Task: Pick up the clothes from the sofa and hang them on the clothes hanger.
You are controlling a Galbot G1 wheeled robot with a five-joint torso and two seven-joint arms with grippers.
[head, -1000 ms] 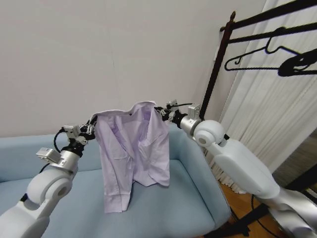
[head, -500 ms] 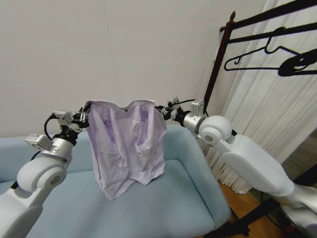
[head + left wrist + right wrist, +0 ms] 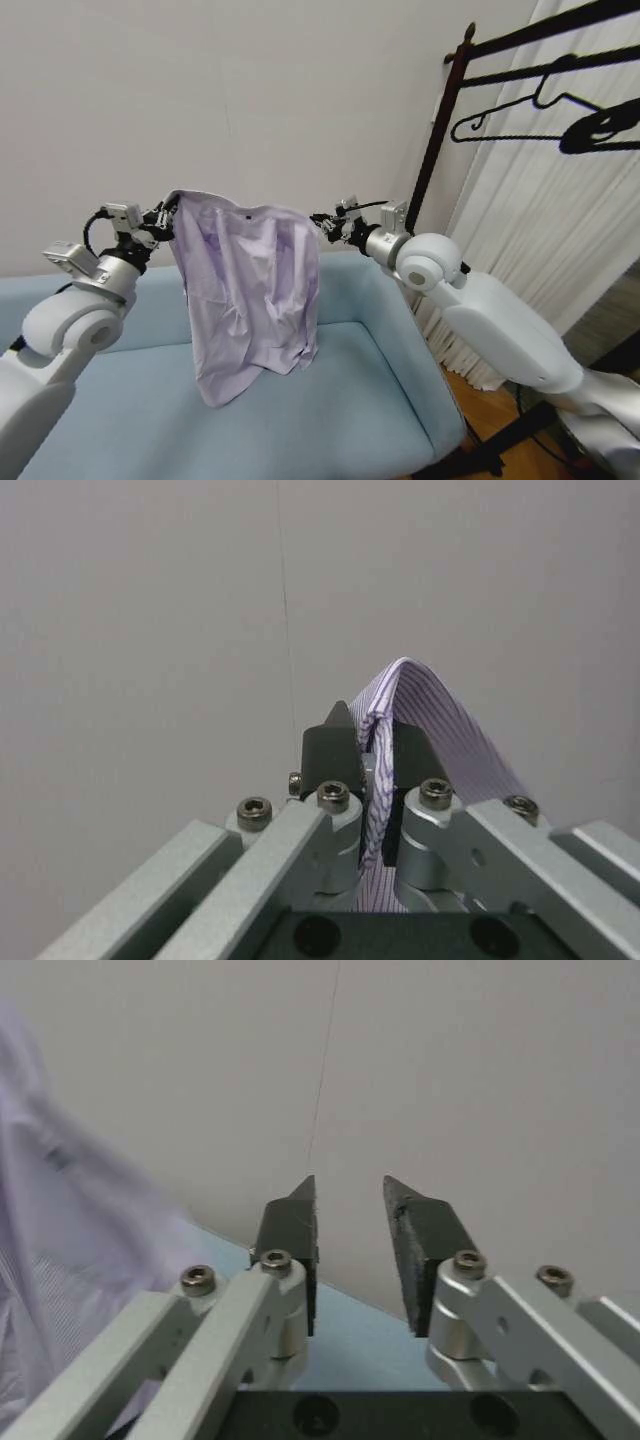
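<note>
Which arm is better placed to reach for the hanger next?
Right, likely: the right gripper is open, empty and nearer the hanger; the left gripper is shut on the shirt.

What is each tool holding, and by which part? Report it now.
Left tool pinches the lilac shirt by a fold of its upper edge, above the sofa. Right tool is open, holding nothing.

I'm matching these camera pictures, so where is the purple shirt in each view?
Head view: the shirt hangs from the left pincer, above the sofa.
Left wrist view: the shirt edge is pinched in that pincer.
Right wrist view: the shirt hangs beside the open right pincer, apart from it.
Shared landmark: the wall behind.
</note>
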